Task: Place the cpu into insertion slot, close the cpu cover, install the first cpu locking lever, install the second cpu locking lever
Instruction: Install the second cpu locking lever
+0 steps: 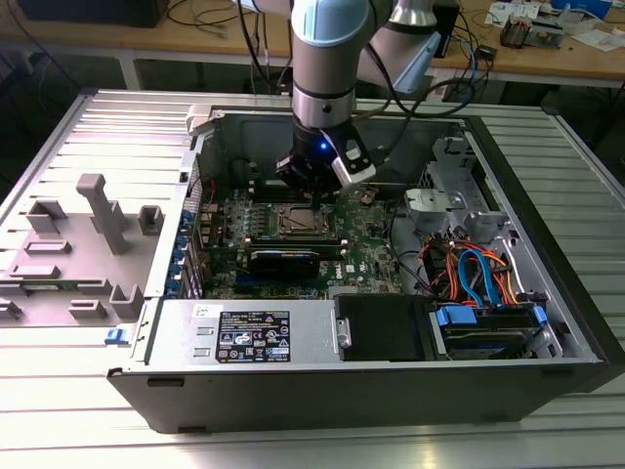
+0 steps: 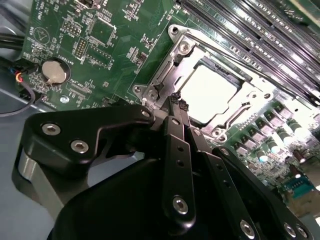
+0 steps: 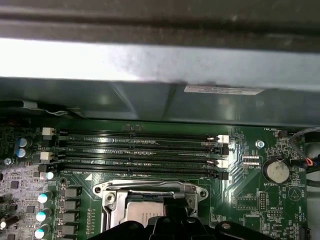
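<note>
Open computer case point(image 1: 547, 322) lying flat on a ribbed metal table point(image 1: 59, 137), motherboard point(image 1: 371, 249) facing up. Reaching straight down into the case from above: robot arm point(image 1: 330, 59), wrist vertical, gripper point(image 1: 311, 179) low over the board. Directly beneath and just ahead of the gripper point(image 2: 176, 100) in the second wrist view: insertion slot point(image 2: 170, 70), the cpu point(image 2: 207, 92) lying flat inside it as a pale square, the cpu cover point(image 2: 235, 115) lying down as a silver frame around it. Black fingers point(image 2: 179, 145) pressed together into one narrow tip, nothing between them, touching or nearly touching the frame's near edge. Beyond the socket from the gripper: four long memory slots point(image 3: 135, 152). Off to one side: a round coin battery point(image 2: 55, 71).
</note>
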`<action>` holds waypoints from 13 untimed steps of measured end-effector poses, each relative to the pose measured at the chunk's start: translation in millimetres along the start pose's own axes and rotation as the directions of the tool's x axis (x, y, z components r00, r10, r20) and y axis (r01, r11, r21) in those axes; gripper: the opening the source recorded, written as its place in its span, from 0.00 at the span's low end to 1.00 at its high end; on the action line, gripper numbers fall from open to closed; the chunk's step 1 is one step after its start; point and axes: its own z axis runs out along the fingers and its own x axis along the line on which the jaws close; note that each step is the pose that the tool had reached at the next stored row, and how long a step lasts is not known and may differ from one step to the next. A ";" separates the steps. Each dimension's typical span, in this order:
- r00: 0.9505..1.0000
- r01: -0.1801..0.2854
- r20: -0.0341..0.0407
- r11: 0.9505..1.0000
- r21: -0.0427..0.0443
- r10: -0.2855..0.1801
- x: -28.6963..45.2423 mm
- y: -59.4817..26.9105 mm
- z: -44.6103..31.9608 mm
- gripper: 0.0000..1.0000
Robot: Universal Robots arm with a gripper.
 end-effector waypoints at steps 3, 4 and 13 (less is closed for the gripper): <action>1.000 0.000 0.000 1.000 0.000 0.000 -0.1 -0.1 -2.5 0.11; 1.000 0.000 0.000 1.000 0.000 0.000 -0.1 -0.6 -2.7 0.11; 1.000 0.000 0.000 1.000 0.000 0.000 0.4 -12.8 -3.5 0.11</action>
